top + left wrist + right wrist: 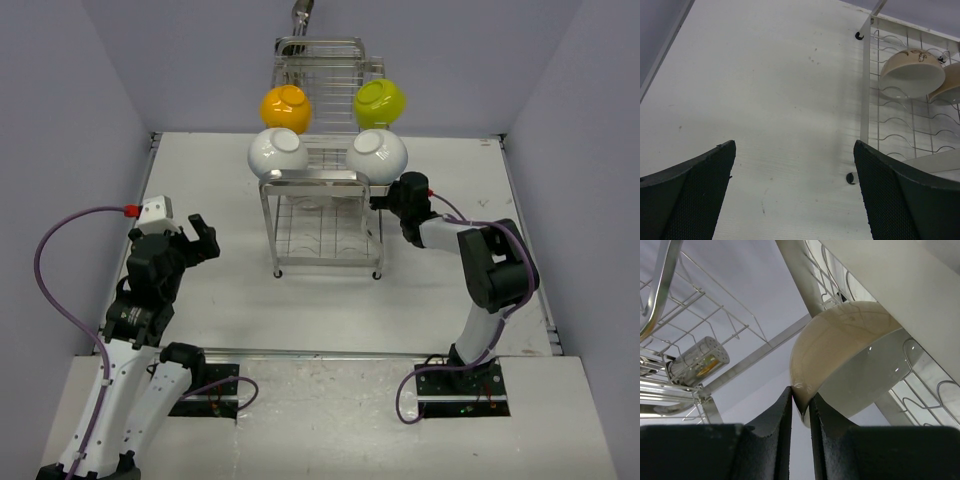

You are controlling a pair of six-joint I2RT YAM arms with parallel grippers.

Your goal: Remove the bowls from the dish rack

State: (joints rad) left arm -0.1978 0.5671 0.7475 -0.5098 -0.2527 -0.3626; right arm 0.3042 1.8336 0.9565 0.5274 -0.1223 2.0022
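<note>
The chrome dish rack (325, 215) stands at the back middle of the table. On its top tier rest an orange-yellow bowl (285, 108), a lime green bowl (380, 101) and two white bowls (277, 153), all tilted. My right gripper (383, 200) reaches in from the right at a beige bowl on the lower tier. In the right wrist view its fingers (801, 400) are pinched on that bowl's rim (850, 360). My left gripper (205, 240) hovers left of the rack, open and holding nothing (795, 190), over bare table.
A perforated metal cutlery holder (697, 360) hangs at the rack's far side. The rack's near left leg (866, 100) stands close to my left gripper's right finger. Grey walls close in the table on three sides.
</note>
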